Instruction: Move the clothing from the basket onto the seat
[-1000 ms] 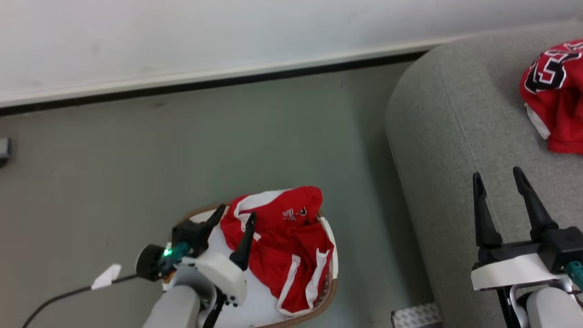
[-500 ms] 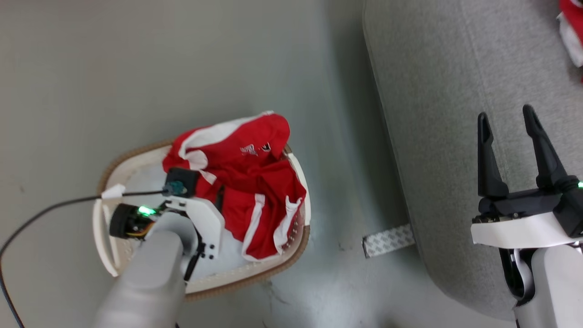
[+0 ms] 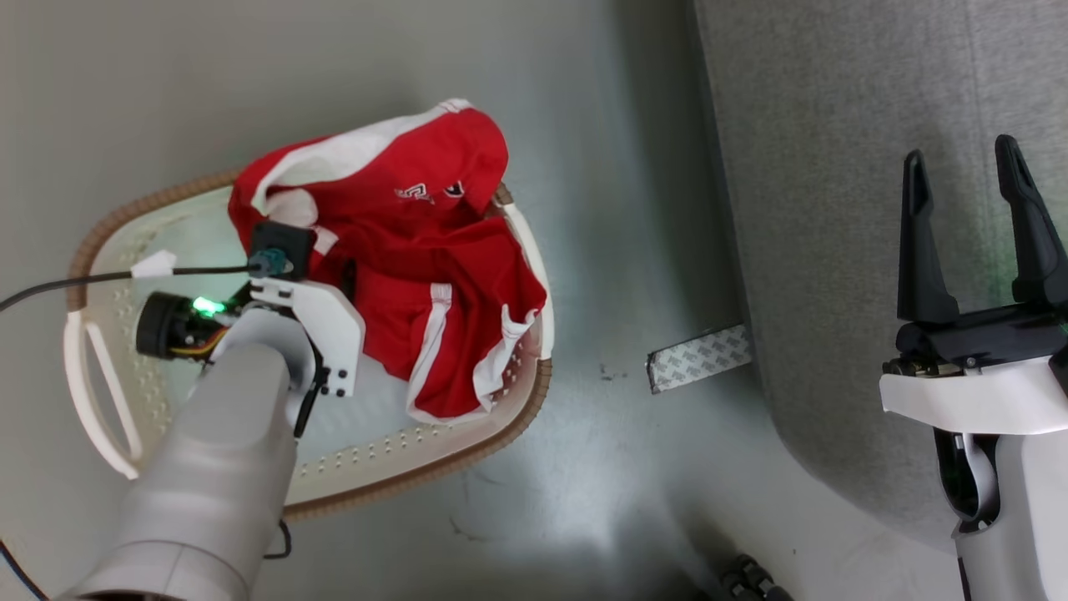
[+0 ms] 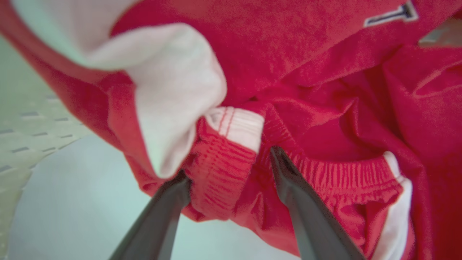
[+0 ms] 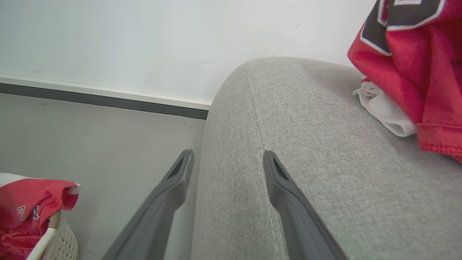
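Note:
Red shorts [image 3: 434, 250] with white trim lie heaped in the white basket [image 3: 505, 427] with its tan rim, on the floor. My left arm [image 3: 250, 367] reaches down into the basket. In the left wrist view my left gripper [image 4: 230, 164] is open, its fingers standing on either side of a bunched fold of the shorts' [image 4: 325, 90] red waistband. My right gripper [image 3: 961, 148] is open and holds nothing, above the grey seat [image 3: 834, 209]. A red jersey [image 5: 408, 54] with black-and-white numbers lies on the seat [image 5: 325, 162] beyond the right gripper [image 5: 228, 154].
A strip of patterned tape [image 3: 699, 357] lies on the floor between basket and seat. A black cable [image 3: 83, 280] runs from my left wrist across the basket's left side. A wall with a dark skirting line [image 5: 101, 101] stands behind the floor gap.
The head camera has tilted down, so the whole picture shifted. My left gripper has gone down from above the basket into the shorts. The right gripper stays open over the seat.

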{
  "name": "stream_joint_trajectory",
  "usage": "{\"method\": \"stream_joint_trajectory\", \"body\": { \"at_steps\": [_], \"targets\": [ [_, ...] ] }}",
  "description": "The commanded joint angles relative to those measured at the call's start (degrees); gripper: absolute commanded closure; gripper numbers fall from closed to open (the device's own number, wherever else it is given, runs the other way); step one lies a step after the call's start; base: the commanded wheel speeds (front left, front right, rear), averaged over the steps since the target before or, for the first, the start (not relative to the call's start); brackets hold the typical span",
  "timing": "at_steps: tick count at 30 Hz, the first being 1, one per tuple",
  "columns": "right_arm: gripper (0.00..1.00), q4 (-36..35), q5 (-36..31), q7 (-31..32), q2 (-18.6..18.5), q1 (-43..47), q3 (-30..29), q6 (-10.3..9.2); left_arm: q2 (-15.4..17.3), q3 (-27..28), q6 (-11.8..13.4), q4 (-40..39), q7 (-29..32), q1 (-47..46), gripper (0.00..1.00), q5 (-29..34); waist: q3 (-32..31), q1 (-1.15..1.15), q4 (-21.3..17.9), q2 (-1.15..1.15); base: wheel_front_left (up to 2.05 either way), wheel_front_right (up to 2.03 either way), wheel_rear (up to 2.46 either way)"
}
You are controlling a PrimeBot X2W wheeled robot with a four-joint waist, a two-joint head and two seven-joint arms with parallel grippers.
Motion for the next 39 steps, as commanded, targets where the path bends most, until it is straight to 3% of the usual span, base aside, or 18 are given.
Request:
{"method": "stream_joint_trajectory", "body": {
  "at_steps": [1,2,3,13,26,39],
  "targets": [
    [0.0,-0.61,-0.73,0.03,0.02,0.24,-0.16,-0.12,0.64,-0.02,-0.29,0.33,-0.73,-0.83,0.0,0.44,1.18,-0.02,1.45,0.0,0.23,0.23,0.23],
    [0.0,-0.81,-1.02,0.02,-0.01,0.39,-0.29,-0.12,0.72,0.06,-0.23,0.52,-1.2,-1.08,0.23,0.11,1.32,-0.02,1.95,0.0,0.19,0.19,0.19],
    [0.0,-0.92,-1.28,0.02,-0.01,0.64,-0.41,-0.12,0.76,0.14,0.01,0.65,-1.93,-1.27,1.0,-0.16,1.38,-0.02,2.41,0.0,0.11,0.11,0.11],
    [0.0,0.92,-1.33,0.02,-0.04,2.25,-1.57,-0.12,-2.42,1.18,-3.24,-1.05,-6.98,1.54,1.0,-3.97,-5.16,-0.02,6.8,0.0,0.0,0.0,0.0],
    [0.0,5.98,-2.85,0.02,-0.07,8.87,-2.19,-0.12,-4.56,1.88,-7.43,-20.42,-7.24,17.19,1.0,-9.56,-25.49,-0.02,13.28,0.0,0.0,0.0,0.0],
    [0.0,10.45,-2.44,0.02,-0.06,19.07,-2.01,-0.12,-4.9,-3.12,-7.95,-35.96,-7.07,26.5,1.0,-16.53,-44.29,-0.02,19.44,0.0,0.0,0.0,0.0]
  ]
}}
